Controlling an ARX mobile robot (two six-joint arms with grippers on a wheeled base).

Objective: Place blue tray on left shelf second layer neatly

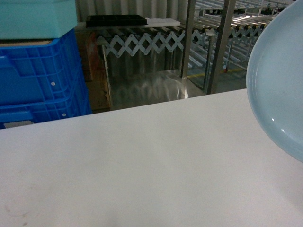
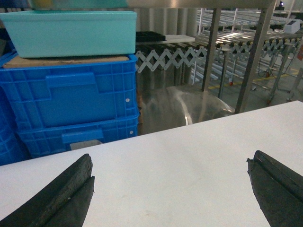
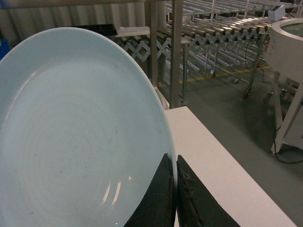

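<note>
The pale blue tray (image 3: 75, 132) is tilted up on edge above the white table (image 1: 142, 161); in the head view it pokes in at the right edge (image 1: 279, 80). My right gripper (image 3: 173, 157) is shut on the tray's rim, one finger on each face. Over the bare tabletop, my left gripper (image 2: 169, 157) is open with nothing between its dark fingers (image 2: 61, 194). Beyond the table's far edge rise the steel posts (image 2: 255, 56) of a shelf, with a rail (image 2: 199, 4) across the top. Which tier is the second layer I cannot tell.
Stacked dark-blue crates (image 1: 42, 80) with a teal bin (image 1: 38, 16) on top stand at the back left. Grey roller conveyors (image 1: 227, 23) and a black tray (image 1: 116, 20) lie behind. A round white machine (image 3: 289, 42) stands on the floor to the right.
</note>
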